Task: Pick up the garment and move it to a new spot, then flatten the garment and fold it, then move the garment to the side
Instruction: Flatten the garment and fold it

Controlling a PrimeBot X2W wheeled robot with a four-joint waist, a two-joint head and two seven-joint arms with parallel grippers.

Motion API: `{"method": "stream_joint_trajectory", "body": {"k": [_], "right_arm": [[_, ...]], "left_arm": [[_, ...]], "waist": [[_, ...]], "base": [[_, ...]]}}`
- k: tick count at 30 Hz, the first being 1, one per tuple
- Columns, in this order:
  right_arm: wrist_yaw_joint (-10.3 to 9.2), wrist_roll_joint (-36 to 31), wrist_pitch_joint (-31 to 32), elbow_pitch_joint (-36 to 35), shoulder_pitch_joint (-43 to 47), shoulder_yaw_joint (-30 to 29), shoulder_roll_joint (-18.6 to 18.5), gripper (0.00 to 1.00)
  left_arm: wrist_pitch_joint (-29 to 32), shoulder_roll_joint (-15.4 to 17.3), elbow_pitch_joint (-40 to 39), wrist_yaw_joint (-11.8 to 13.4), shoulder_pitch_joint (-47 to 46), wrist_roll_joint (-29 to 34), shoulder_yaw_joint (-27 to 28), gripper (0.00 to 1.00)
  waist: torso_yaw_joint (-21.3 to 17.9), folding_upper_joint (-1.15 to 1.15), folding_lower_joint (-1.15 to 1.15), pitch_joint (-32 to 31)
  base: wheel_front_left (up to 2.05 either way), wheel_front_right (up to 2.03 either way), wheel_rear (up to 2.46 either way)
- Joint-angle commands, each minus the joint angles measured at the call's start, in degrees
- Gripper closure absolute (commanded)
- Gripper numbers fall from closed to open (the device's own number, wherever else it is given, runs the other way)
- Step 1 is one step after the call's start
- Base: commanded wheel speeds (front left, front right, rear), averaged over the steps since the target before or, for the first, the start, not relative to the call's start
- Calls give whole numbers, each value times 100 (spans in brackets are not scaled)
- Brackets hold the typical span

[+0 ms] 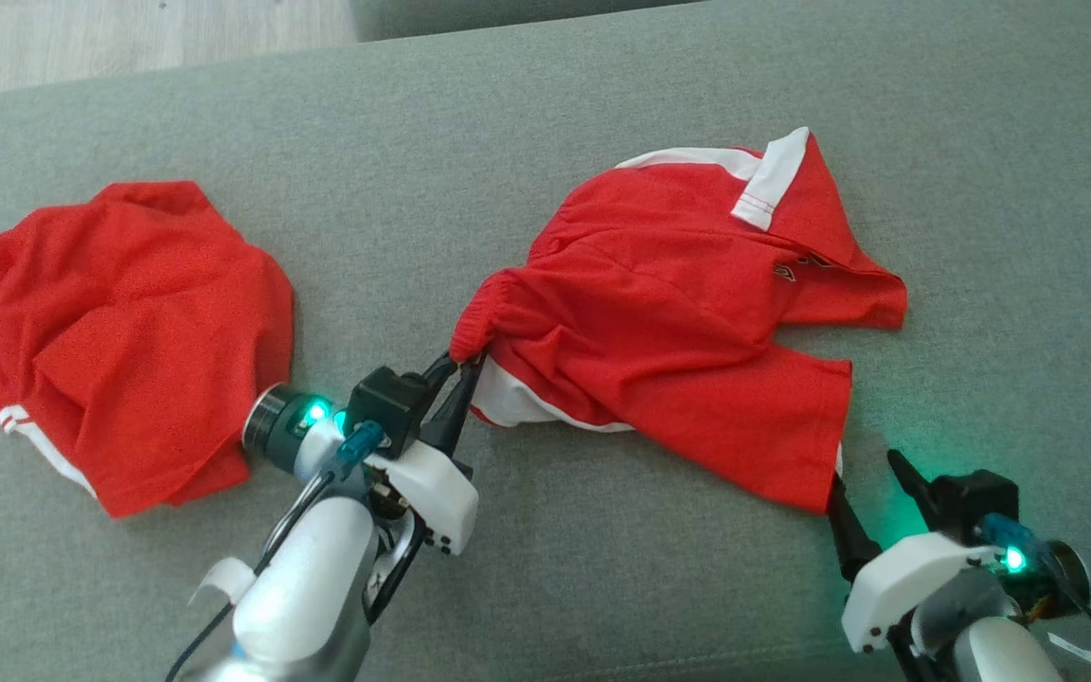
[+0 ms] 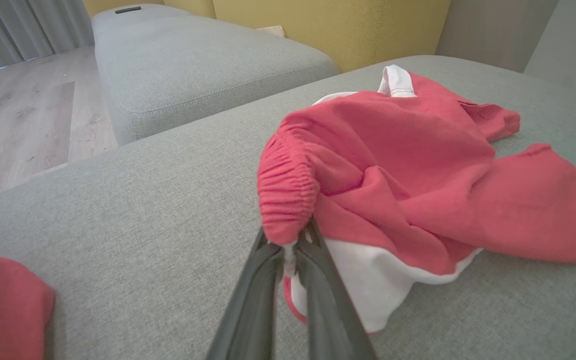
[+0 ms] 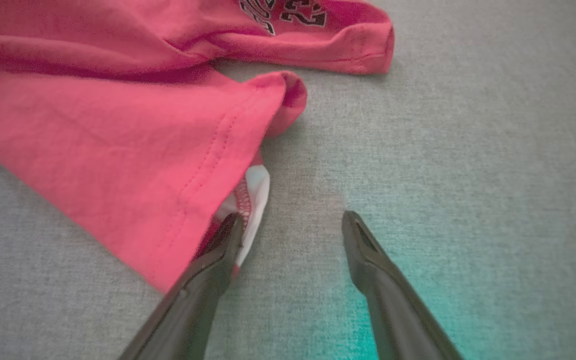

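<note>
The garment [image 1: 678, 313] is a pair of red shorts with white trim, crumpled on the grey sofa seat right of centre. My left gripper [image 1: 460, 365] is shut on the elastic waistband at the garment's left end; in the left wrist view the gathered band [image 2: 285, 200] bunches above my closed left gripper [image 2: 293, 247]. My right gripper [image 1: 863, 474] stands open at the garment's lower right hem. In the right wrist view that gripper [image 3: 293, 222] has its left finger against the hem corner [image 3: 248, 195], its right finger over bare fabric.
A second red garment [image 1: 119, 332] lies heaped at the left of the grey sofa seat [image 1: 602, 587]. Another grey cushion [image 2: 193, 65] and wooden floor [image 2: 23, 125] lie beyond the seat's far edge. Bare seat stretches to the right of the shorts.
</note>
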Motion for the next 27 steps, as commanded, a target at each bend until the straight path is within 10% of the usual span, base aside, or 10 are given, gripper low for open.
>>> {"method": "stream_joint_trajectory", "body": {"k": [1,11,12,13,27], "right_arm": [[40,-23,-55,-141,-237,155,6,0],[40,-23,-100,328,-526,398,46,0],[40,8,-76,385,-550,427,48,61],[40,38,-45,440,-570,445,49,100],[40,630,352,127,-675,-155,9,100]], "left_arm": [[-31,50,-187,-1,-132,42,222,100],[-31,37,-226,-26,-93,66,233,100],[-31,34,-223,-28,-92,70,229,100],[-31,32,-221,-29,-92,71,228,100],[-31,136,-510,71,-97,82,484,100]], "waist": [[0,0,0,5],[8,0,0,13],[16,0,0,9],[23,0,0,3],[-29,0,0,-201]], "base": [[0,0,0],[0,0,0],[0,0,0],[0,0,0],[0,0,0]]}}
